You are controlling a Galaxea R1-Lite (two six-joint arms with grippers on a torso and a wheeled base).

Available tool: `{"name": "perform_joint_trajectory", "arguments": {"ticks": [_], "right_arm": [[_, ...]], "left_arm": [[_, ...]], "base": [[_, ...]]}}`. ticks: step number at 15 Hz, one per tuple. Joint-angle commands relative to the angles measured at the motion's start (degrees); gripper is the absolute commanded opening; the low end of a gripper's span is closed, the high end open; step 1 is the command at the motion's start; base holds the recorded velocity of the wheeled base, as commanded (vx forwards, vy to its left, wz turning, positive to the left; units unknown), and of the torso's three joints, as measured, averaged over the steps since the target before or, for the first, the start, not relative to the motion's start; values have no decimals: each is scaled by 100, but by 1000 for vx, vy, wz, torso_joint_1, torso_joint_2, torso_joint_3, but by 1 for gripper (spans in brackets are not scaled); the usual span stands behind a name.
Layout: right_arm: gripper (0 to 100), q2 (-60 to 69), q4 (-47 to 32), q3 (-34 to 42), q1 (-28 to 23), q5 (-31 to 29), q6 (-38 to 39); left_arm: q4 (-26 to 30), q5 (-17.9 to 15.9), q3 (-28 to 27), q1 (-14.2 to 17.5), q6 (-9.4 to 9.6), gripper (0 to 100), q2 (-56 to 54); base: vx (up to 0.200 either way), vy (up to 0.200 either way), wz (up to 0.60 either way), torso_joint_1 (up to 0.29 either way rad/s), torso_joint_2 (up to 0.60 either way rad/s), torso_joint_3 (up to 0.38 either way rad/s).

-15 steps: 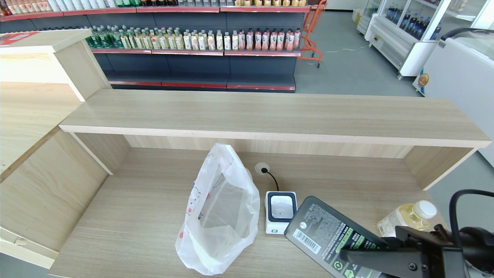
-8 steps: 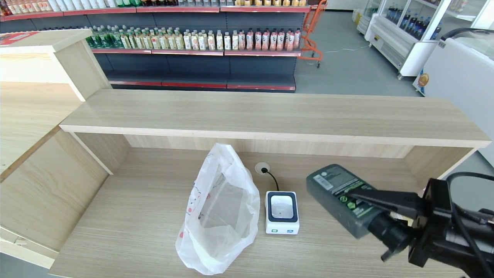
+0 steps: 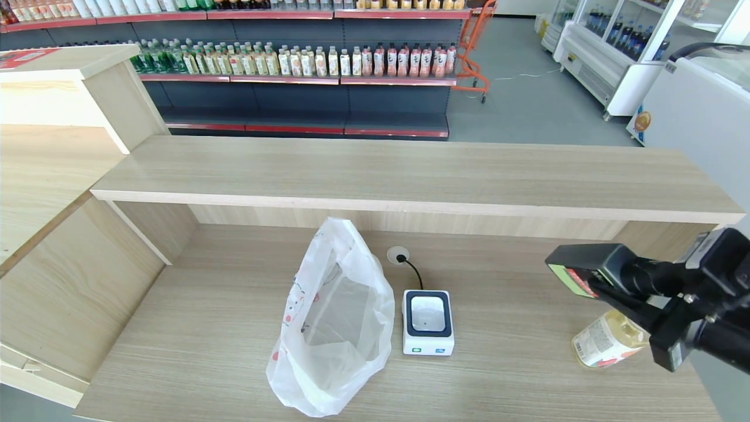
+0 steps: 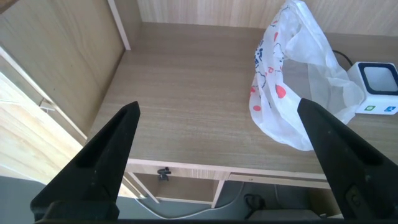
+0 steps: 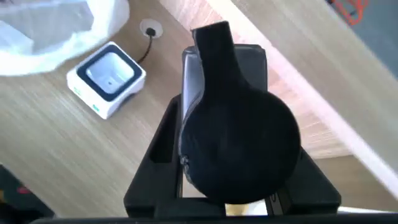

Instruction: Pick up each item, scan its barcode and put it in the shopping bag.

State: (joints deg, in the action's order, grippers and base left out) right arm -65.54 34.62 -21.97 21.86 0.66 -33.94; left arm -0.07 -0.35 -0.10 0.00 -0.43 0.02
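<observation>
You had nothing bagged, I judge: the shopping bag [image 3: 334, 328] at centre looked empty. Your right gripper [image 3: 603, 281] clamped the dark bottle [image 3: 580, 261] at right, off the scanner [image 3: 428, 322]. The oil bottle [image 3: 606, 340] sat below it, and your left gripper [image 4: 217, 112] gaped wide.

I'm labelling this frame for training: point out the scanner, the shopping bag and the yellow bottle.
scanner [image 3: 428, 312], head view, on its glass window.
shopping bag [image 3: 334, 325], head view, on its translucent side.
yellow bottle [image 3: 608, 340], head view, on its body.

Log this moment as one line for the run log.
right gripper: shut on dark bottle, raised right of scanner | left gripper: open | shopping bag: open beside scanner | yellow bottle: on counter
</observation>
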Motion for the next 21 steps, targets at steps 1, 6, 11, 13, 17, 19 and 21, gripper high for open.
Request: {"name": "perform_joint_trajectory", "arguments": {"ticks": [1,6,11,13,17,19,21], "right_arm": [[0,-803,-52,-159,-85,839,1408],[0,-2481,-122,-721,-94,1384,4616],[0,-3598,-614,-1837,3,1393,5697],[0,-3800,-614,-1960,205,1358,5705],[0,-4485,-588,-2207,258,1358,5714],[0,-4731,-588,-2444,249,1358,5723],[0,-4758,-632,-2743,275,1402,5872]], "left_arm": [[-1,0,1,0,-1,100,-2],[-1,0,1,0,-1,100,-2],[-1,0,1,0,-1,100,-2],[-1,0,1,0,-1,100,-2],[-1,0,1,0,-1,100,-2],[-1,0,1,0,-1,100,-2],[-1,0,1,0,-1,100,-2]], "base": [[0,0,0,0,0,0],[0,0,0,0,0,0],[0,0,0,0,0,0],[0,0,0,0,0,0],[0,0,0,0,0,0],[0,0,0,0,0,0],[0,0,0,0,0,0]]}}
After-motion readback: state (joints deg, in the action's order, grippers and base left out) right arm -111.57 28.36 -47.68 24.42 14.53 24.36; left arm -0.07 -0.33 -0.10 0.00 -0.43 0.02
